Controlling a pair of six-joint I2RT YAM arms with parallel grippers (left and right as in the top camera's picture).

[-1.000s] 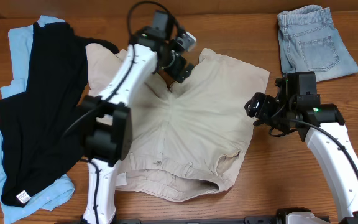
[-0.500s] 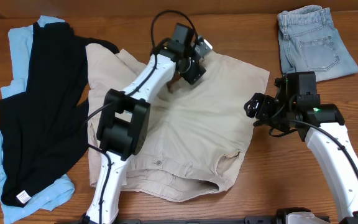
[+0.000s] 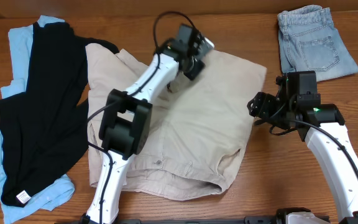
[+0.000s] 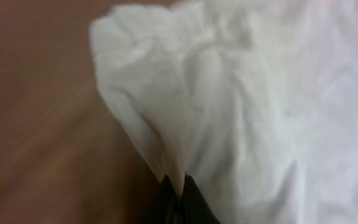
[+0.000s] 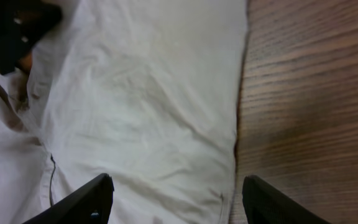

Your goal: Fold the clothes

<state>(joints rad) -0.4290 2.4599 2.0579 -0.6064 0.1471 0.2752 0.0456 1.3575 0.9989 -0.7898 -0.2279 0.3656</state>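
Left gripper pinches the beige shorts at upper centre.
Right gripper hangs partly open over their right edge.

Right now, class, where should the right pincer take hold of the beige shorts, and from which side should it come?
Best bet: take the right side edge of the beige shorts, coming in low from the bare table on the right. That edge lies flat and straight beside the open right pincer, with wood next to it. The left pincer pinches a fold at the top.
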